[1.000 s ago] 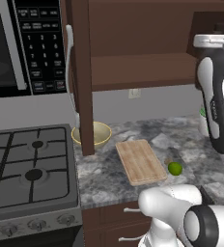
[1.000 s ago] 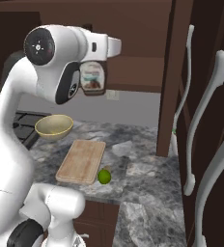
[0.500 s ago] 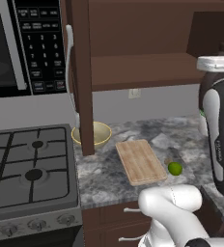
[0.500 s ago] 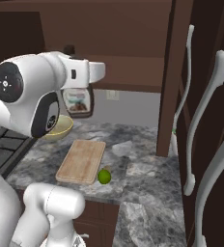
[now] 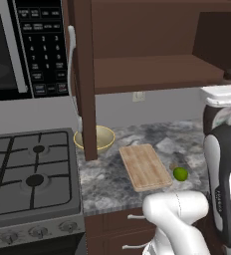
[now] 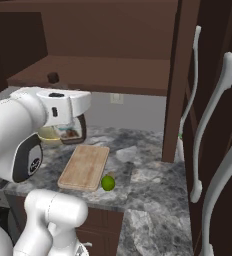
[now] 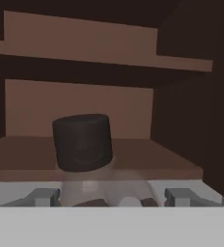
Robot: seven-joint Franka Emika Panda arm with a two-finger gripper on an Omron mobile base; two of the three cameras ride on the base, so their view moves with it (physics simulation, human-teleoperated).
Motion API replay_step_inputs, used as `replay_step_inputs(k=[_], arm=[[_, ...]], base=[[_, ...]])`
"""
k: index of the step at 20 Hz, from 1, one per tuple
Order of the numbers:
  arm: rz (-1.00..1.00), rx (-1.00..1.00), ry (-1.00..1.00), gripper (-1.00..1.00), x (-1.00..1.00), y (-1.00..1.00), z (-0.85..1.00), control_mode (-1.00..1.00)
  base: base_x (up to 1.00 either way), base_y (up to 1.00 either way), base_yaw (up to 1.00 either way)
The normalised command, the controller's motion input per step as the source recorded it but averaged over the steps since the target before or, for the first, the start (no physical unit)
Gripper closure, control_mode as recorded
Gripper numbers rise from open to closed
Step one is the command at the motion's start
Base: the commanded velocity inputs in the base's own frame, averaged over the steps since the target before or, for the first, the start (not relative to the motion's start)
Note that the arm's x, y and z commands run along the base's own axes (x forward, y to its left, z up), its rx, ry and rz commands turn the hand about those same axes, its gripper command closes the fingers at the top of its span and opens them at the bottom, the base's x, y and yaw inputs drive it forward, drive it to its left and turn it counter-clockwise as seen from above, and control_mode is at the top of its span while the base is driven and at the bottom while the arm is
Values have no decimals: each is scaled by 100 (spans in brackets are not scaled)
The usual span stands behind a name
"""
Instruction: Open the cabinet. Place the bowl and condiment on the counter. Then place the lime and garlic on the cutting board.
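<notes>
My gripper (image 6: 68, 136) is shut on the condiment (image 6: 67, 131), a clear bottle with a black cap (image 7: 82, 142), and holds it in the air above the counter, below the open cabinet's shelf (image 6: 88, 75). Both fingers (image 7: 41, 196) flank the bottle's body. The yellow bowl (image 5: 101, 139) sits on the counter by the stove, partly behind the open cabinet door (image 5: 85, 84). The wooden cutting board (image 6: 84, 166) lies bare. The lime (image 6: 107, 183) rests just off the board's right edge, with the garlic (image 5: 173, 166) a small tan lump behind it.
A gas stove (image 5: 30, 174) lies left of the counter, with a microwave (image 5: 28, 45) above it. Nothing is seen standing on the cabinet shelf. Tall doors with long white handles (image 6: 208, 130) stand on the right. Grey stone counter (image 6: 148, 175) lies right of the board.
My hand has come down and away from the cabinet shelf with the condiment in its grip. The bowl, board and lime have not moved.
</notes>
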Motion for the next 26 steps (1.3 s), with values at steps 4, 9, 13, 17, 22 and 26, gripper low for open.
replay_step_inputs(k=[4,9,13,17,22,26], arm=[[0,-4,1,100,-28,16,-38,-100],[1,-1,9,100,-5,9,-21,-100],[2,0,9,100,6,6,-20,-100],[0,2,1,100,0,4,-34,-100],[0,0,0,100,-3,9,-47,-100],[1,-1,0,100,2,17,-50,-100]], base=[[0,0,0],[0,0,0],[0,0,0],[0,0,0],[0,0,0],[0,0,0]])
